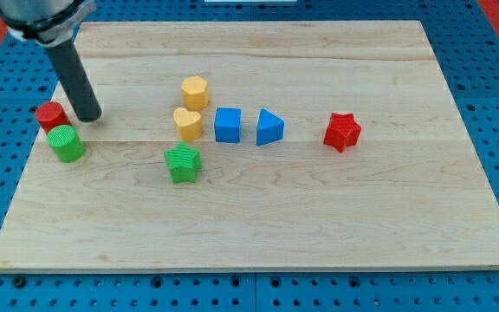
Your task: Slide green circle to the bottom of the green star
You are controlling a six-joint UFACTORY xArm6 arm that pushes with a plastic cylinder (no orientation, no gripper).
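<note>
The green circle [66, 143] stands near the board's left edge, just below a red block [50, 115] that touches it. The green star [182, 163] lies to the view's right of it, about mid-board and slightly lower. My tip [89, 116] rests on the board just right of the red block and above-right of the green circle, a small gap away from it.
A yellow hexagon [194, 91] and a yellow heart [188, 124] sit above the green star. A blue cube [227, 125] and a blue triangle [269, 127] lie to their right. A red star [342, 132] is further right. The wooden board [319, 225] ends close to the green circle's left.
</note>
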